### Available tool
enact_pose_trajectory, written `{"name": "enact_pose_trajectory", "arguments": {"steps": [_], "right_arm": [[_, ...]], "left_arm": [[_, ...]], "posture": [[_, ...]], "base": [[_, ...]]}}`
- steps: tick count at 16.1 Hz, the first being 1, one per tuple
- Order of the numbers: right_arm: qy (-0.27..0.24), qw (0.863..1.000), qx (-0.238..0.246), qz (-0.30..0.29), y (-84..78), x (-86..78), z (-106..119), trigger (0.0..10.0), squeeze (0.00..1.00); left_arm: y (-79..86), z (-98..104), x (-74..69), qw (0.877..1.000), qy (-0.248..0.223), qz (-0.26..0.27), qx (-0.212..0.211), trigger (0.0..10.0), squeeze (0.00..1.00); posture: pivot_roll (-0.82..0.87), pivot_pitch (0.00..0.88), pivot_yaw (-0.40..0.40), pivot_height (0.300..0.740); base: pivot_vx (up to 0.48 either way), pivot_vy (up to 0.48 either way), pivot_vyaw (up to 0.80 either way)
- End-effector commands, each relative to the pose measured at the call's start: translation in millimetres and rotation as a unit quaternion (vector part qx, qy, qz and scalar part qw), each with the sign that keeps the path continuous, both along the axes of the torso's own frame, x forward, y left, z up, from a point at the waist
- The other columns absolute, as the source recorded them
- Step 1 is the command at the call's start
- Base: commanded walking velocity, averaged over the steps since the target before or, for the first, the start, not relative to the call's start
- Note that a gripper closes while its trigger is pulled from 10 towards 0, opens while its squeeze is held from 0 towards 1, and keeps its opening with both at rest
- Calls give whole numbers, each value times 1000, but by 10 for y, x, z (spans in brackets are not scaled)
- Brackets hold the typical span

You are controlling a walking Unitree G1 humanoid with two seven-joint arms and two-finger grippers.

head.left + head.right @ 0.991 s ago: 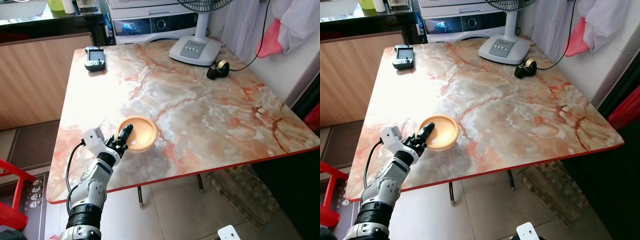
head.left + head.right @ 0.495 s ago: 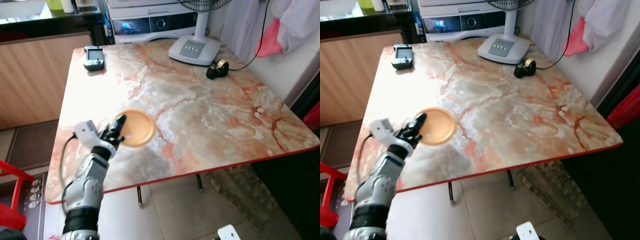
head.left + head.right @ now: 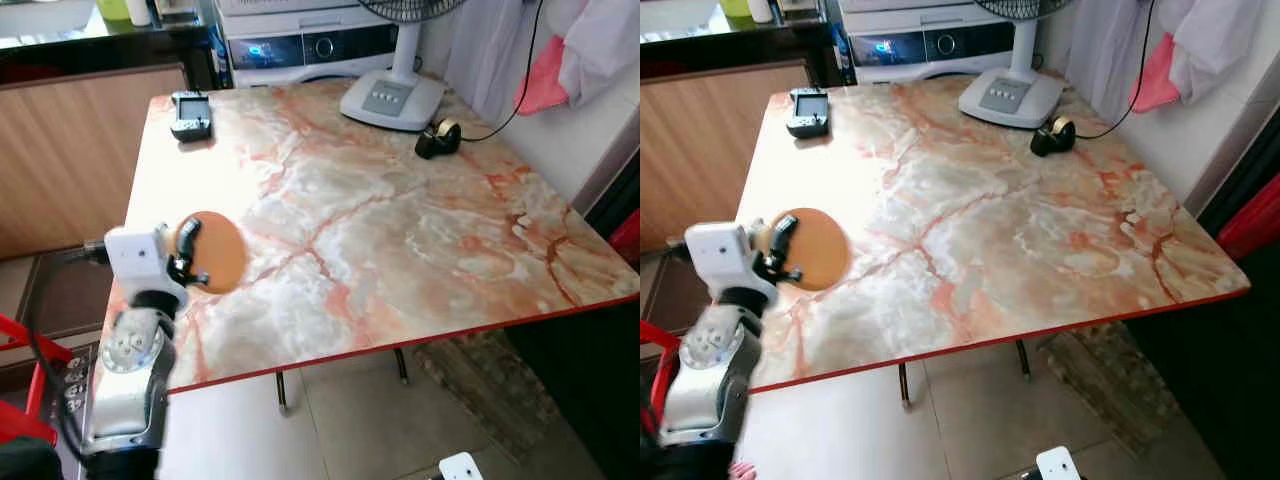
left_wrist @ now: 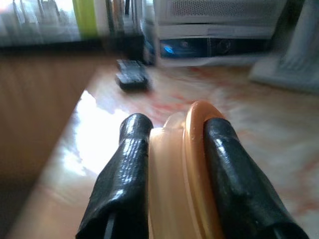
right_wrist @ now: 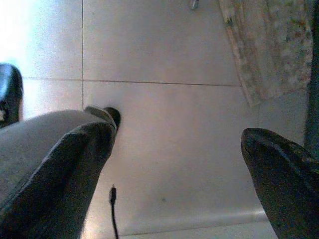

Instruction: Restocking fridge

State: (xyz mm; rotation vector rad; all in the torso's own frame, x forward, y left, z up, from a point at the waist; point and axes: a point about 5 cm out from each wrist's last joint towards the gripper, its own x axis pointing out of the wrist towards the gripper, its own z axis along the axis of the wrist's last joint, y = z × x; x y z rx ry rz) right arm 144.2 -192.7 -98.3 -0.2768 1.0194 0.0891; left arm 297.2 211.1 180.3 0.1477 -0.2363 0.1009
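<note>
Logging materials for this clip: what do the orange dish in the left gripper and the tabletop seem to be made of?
Orange dish: probably plastic or melamine; thin rim, uniform matte colour, paler inside. Tabletop: glossy marble-look slab, orange veining and window glare; real stone or printed laminate can't be told. Left gripper fingers clamp the dish's rim.

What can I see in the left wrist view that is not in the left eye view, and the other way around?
Left wrist view alone: the rim of the orange plate pinched between the left pincer's two black fingers. Left eye view alone: the tape dispenser and the whole marble table. Both: the plate, the left pincer and the dark remote near the table's far corner.
</note>
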Motion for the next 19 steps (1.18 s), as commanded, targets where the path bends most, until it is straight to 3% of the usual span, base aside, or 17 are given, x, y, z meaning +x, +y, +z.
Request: {"name": "enact_pose_trajectory", "arguments": {"steps": [1, 5, 17, 19], "right_arm": [[3, 1000, 15, -26, 27, -72, -27, 10000, 0], [8, 998, 25, -57, 69, -119, -50, 10000, 0], [12, 998, 22, -57, 48, -76, -39, 10000, 0], [12, 998, 22, -56, 51, -72, -38, 10000, 0]], "left_arm": [[-71, 122, -3, 995, -24, 13, 98, 10000, 0], [-219, 121, 43, 995, -22, -6, 93, 10000, 0], [-380, 110, 81, 996, -24, -26, 79, 10000, 0], [-393, 114, 85, 996, -25, -30, 74, 10000, 0]], "posture": [[-112, 40, 29, 740], [-139, 23, 52, 740], [-132, 65, 42, 740], [-136, 65, 46, 740]], "base": [[0, 0, 0], [0, 0, -105], [0, 0, -800], [0, 354, -800]]}}
